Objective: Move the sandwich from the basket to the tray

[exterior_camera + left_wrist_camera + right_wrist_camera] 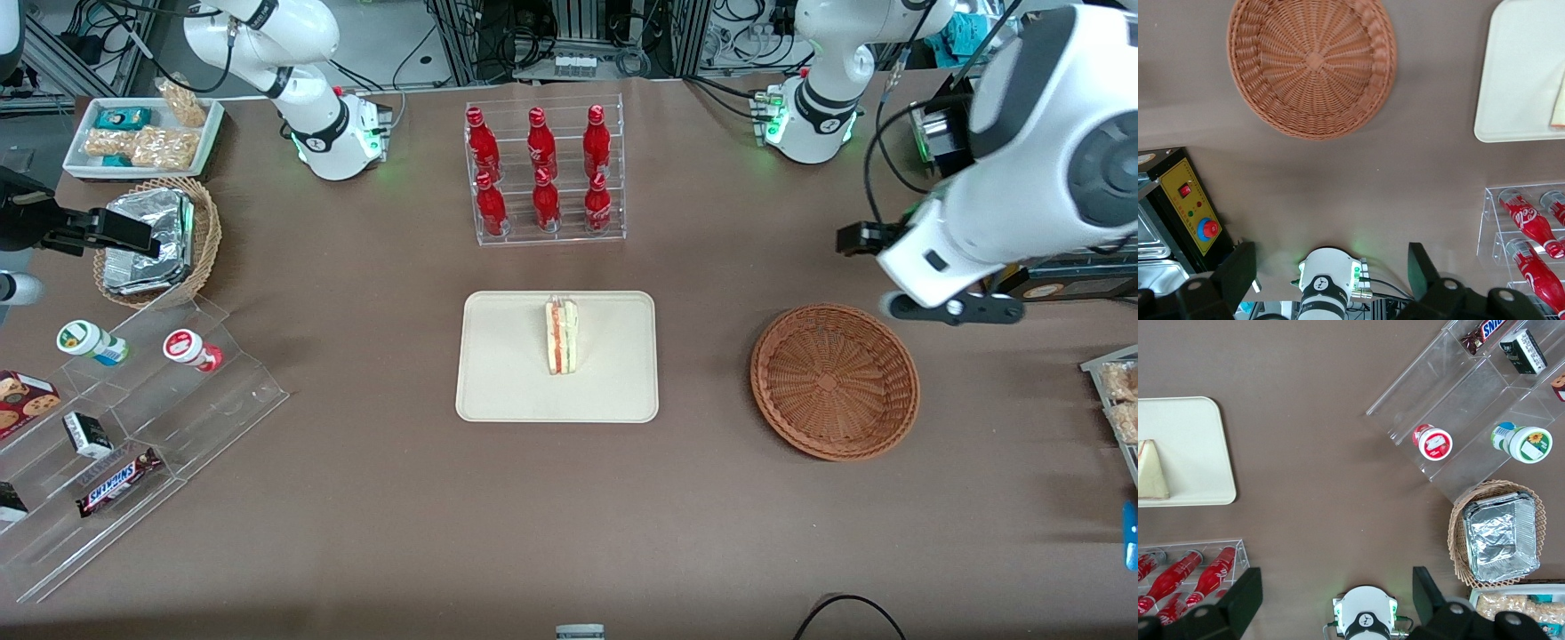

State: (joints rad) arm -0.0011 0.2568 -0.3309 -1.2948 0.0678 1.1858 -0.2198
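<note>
You can record the sandwich [562, 336] standing on edge on the tray [507, 373], the basket [834, 382] empty, and the gripper [1331, 270] spread open, holding nothing, raised beside the basket, apparently retired.

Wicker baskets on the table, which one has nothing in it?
The wide reddish-brown basket beside the cream tray with the sandwich is empty, with the gripper raised beside it. The taller tan basket holds foil packets.

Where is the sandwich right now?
The sandwich stands on the tray, nearer the front camera than the bottle rack. The gripper, open, hovers beside the basket.
</note>
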